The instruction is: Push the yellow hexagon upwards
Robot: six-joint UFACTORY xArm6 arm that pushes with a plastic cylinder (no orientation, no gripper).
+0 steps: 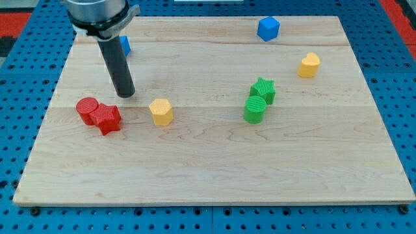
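Observation:
The yellow hexagon [160,111] lies on the wooden board [214,169], left of centre. My tip [126,95] stands on the board just up and to the left of it, a short gap apart. A second yellow block [309,65], shape unclear, sits near the view's right edge of the board.
A red cylinder [86,108] and a red star [106,119] touch each other left of the yellow hexagon, below my tip. A green star [263,90] and a green cylinder [255,110] sit together right of centre. A blue cube [268,28] is at the top. Another blue block [125,45] is partly hidden behind the rod.

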